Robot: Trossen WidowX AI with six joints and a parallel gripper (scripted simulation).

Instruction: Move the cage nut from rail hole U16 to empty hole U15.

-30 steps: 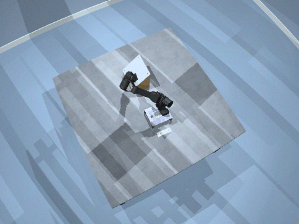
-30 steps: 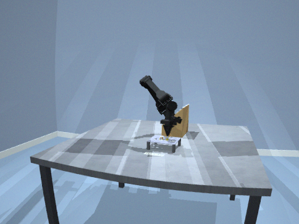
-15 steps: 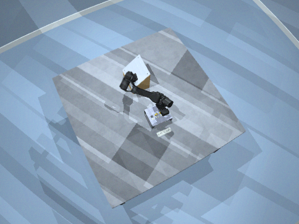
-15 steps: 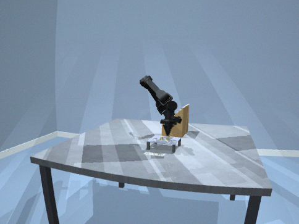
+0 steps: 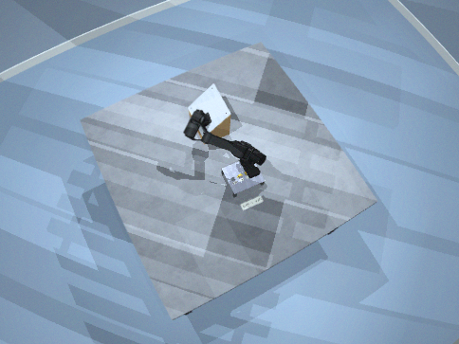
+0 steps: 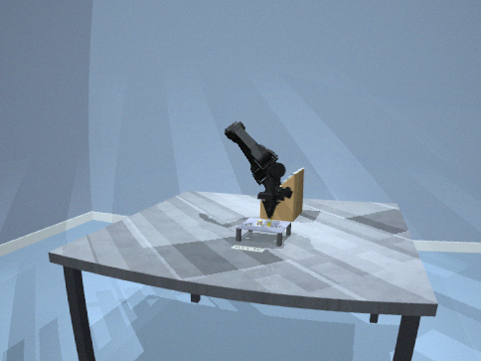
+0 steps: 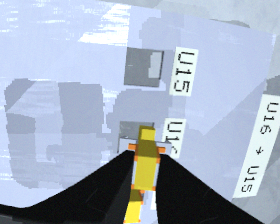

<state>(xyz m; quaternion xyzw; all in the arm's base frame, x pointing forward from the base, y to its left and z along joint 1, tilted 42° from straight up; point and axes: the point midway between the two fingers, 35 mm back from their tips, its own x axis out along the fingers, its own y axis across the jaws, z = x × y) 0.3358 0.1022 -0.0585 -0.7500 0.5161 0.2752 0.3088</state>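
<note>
My gripper [image 5: 253, 174] [image 6: 269, 217] [image 7: 145, 161] nearly closed, pinching nut [image 7: 146, 167] above U16 side of plate [image 5: 231, 185] [image 6: 253, 226] [image 7: 220, 60]. Should lift straight until wings clear plate, keep nut square, then shift toward U15 hole [image 7: 142, 67], avoiding other nut [image 7: 133, 207].

One small white rectangular label [image 7: 183, 71], black print, "U15", on the pale lavender rail plate [image 5: 231, 170] [image 6: 251, 222] [image 7: 60, 55], beside a square hole [image 7: 142, 67]. One matching white label [image 7: 173, 136] on the same plate, "U1" legible, its last character partly covered. One longer white strip [image 5: 249, 203] [image 6: 245, 248] [image 7: 256, 146], black print, "U16 → U15", on the grey table top [image 5: 180, 223] [image 6: 149, 244], just beside the plate.
</note>
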